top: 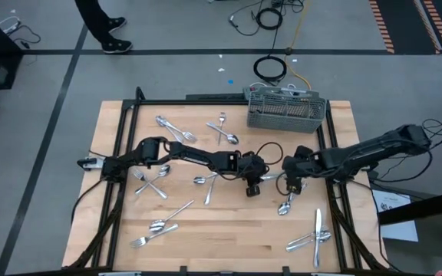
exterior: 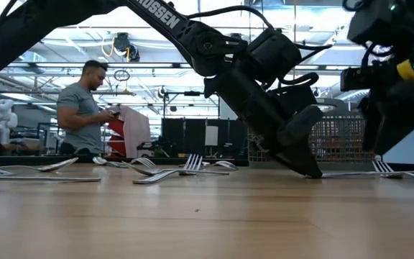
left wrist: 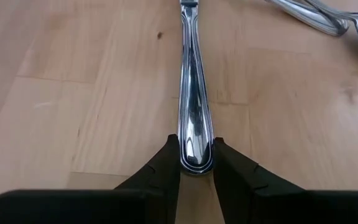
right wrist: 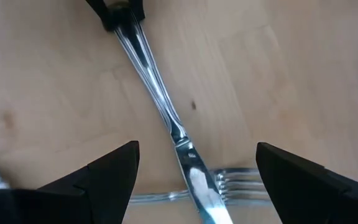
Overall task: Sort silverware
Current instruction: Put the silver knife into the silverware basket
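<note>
the left gripper (left wrist: 196,169), at the centre of the high view, is clamped on the handle end of a knife (left wrist: 191,93) lying on the table (top: 229,230). the right gripper (right wrist: 194,165) hovers wide open above that knife's blade, which crosses what looks like a fork (right wrist: 241,180). a handover seems in hand: next, the right claw should close on the blade.

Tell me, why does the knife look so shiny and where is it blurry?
Left wrist view: light glints along the knife handle between the left tool fingers. Right wrist view: the knife blade blurs near the camera. Low view: the nearest tabletop looks soft.
</note>
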Action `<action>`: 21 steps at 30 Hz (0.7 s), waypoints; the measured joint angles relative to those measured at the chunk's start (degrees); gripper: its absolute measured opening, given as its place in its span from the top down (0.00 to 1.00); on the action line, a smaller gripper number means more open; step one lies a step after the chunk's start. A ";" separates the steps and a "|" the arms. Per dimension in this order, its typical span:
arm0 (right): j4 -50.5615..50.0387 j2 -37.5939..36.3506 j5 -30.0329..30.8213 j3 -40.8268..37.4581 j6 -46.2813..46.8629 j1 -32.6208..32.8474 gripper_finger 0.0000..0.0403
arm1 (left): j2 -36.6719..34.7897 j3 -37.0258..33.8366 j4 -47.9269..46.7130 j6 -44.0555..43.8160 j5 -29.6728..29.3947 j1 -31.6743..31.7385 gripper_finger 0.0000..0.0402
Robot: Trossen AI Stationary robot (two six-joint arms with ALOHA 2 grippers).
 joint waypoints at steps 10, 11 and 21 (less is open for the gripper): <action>4.29 9.30 -0.17 0.00 -7.19 -2.41 0.22 | 0.00 0.00 -0.02 0.23 -0.53 -0.09 0.78; 4.61 9.82 -0.98 0.00 -7.55 -2.71 0.22 | 0.00 0.00 -0.02 0.26 -0.55 -0.07 0.78; 7.45 15.59 -5.52 0.34 -11.09 -4.42 0.25 | 0.00 0.00 0.17 0.31 -1.05 -0.09 0.78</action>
